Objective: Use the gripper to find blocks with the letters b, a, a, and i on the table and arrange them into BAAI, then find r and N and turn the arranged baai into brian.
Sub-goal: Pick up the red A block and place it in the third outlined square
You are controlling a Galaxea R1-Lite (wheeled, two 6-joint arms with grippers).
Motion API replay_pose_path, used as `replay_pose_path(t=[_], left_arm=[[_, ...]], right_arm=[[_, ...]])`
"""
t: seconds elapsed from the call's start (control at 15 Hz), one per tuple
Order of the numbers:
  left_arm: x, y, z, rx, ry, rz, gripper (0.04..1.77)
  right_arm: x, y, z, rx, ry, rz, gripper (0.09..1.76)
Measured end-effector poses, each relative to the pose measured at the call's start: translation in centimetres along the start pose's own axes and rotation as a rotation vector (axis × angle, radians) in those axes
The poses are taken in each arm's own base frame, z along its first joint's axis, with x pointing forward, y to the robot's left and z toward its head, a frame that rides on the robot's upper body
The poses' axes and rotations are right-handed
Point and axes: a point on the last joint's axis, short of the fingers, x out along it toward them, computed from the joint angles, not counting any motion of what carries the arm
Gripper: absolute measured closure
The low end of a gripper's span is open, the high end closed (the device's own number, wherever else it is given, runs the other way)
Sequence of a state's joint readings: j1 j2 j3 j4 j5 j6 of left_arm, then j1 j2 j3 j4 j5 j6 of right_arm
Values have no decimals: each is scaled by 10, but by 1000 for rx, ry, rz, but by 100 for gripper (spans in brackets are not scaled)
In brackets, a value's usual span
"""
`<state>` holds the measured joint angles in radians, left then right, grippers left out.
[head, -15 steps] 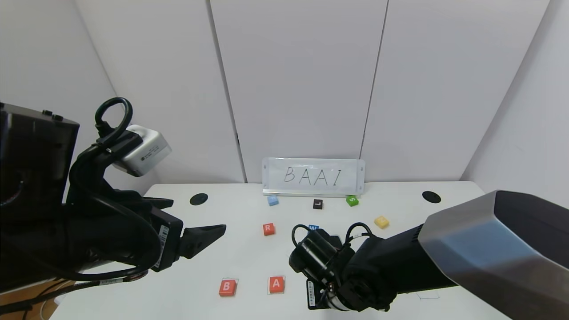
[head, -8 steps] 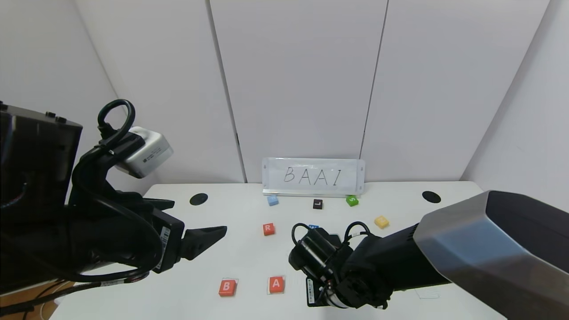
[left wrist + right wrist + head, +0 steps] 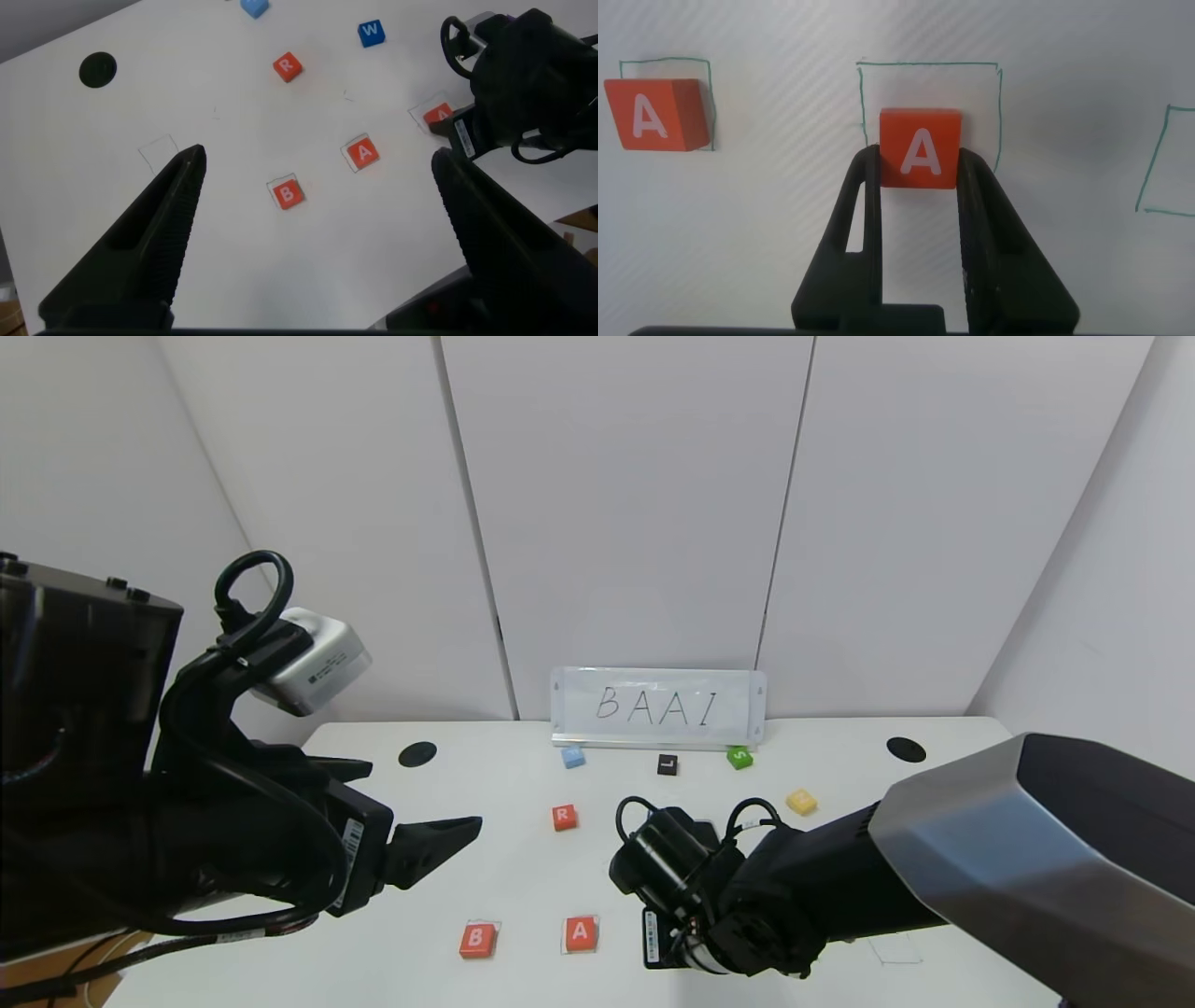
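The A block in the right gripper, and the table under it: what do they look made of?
A block: probably painted wood or plastic; flat matte orange-red faces, crisp edges, white printed letter. The right gripper is shut on it. The table: smooth white laminate or coated board, by its even, faintly glossy surface with pen-drawn squares; uncertain.
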<state>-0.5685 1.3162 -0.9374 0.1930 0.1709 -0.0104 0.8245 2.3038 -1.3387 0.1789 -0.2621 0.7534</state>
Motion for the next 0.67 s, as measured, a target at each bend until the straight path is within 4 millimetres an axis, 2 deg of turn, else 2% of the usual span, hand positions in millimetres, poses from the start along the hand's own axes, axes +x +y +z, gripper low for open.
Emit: replay_pose_path(t=[0.13,0.4,0.67], left_arm=[[0,0,0,1,2,-1,9],[0,0,0,2,2,-1,9],[1,-1,-1,4,6,-3,9]], right_arm=[[1,-1,0,0,2,-3,131],[1,-1,0,-1,1,-4,86],[0,0,-1,-2,1,-2,57]])
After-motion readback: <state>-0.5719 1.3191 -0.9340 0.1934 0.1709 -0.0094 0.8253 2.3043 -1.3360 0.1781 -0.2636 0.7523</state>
